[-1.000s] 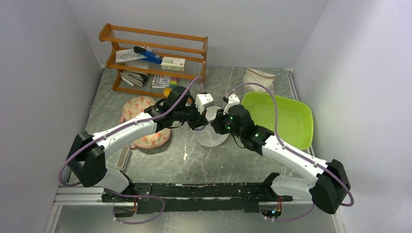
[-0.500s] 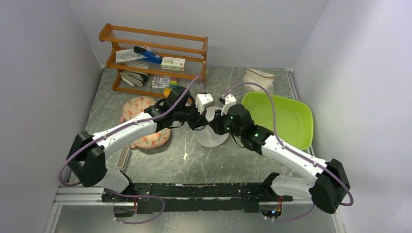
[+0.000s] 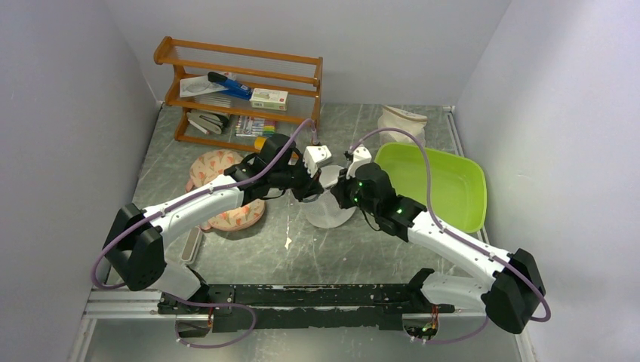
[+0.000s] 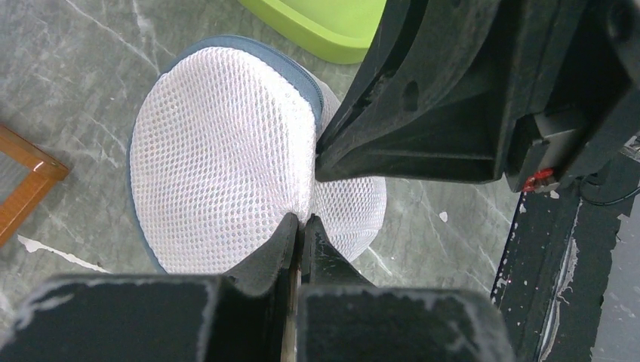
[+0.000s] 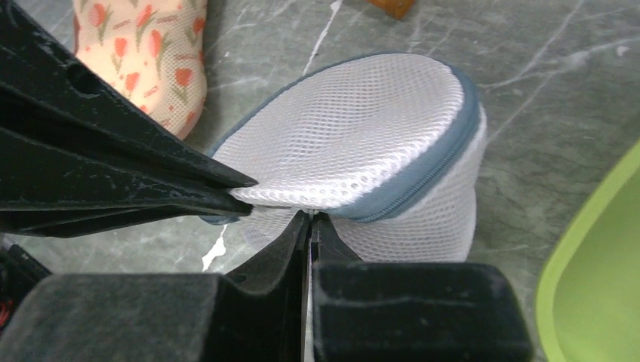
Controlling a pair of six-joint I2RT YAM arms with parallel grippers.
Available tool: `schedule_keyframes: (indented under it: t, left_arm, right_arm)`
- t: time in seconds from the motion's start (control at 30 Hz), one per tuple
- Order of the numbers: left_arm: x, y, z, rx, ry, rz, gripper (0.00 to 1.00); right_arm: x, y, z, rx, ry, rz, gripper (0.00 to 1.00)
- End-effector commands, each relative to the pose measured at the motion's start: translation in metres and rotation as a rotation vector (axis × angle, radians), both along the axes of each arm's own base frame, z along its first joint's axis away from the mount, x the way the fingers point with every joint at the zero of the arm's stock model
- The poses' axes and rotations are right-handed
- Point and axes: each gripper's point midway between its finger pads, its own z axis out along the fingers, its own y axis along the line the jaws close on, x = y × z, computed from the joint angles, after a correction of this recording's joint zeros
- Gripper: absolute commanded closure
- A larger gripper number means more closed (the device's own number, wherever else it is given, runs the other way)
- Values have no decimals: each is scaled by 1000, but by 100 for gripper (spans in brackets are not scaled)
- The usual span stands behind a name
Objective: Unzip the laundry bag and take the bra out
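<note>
The laundry bag, a round white mesh case with a grey-blue zipper rim, is held tilted above the table between both arms. My left gripper is shut on a pinch of its mesh, fingertips together. My right gripper is shut at the bag's rim just under the zipper band, jaws meeting. The zipper looks closed along the part I can see. The left fingers show beside the bag in the right wrist view. The maroon bra is not in view.
A peach floral padded item lies left of the bag. A lime green tub sits to the right, with a cream cloth sack behind it. A wooden shelf with stationery stands at the back left. Walls enclose three sides.
Almost nothing. The right wrist shifted slightly left and back; the left gripper stays shut and the right has just closed on the bag, which stays in the same place.
</note>
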Motion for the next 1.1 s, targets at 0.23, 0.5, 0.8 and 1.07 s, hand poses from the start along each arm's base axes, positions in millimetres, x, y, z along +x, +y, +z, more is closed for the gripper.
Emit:
schedule_keyframes:
  t: [0.23,0.5,0.8,1.07]
  left_arm:
    - [7,11,6,34,-77,35,93]
    - [-6,3,10,7,-39,-43,77]
    - [-34,-16,25,-115,65,-181,28]
    - [-23,-16,16,-79,69,-125,46]
  right_arm:
    - [38,-63,7,-81,-49,-199,100]
    - [23,-36,25,45,-56,99,100]
    - [-4,-7,26,114,4,248,100]
    - [-18,13,22,114,17,296,100]
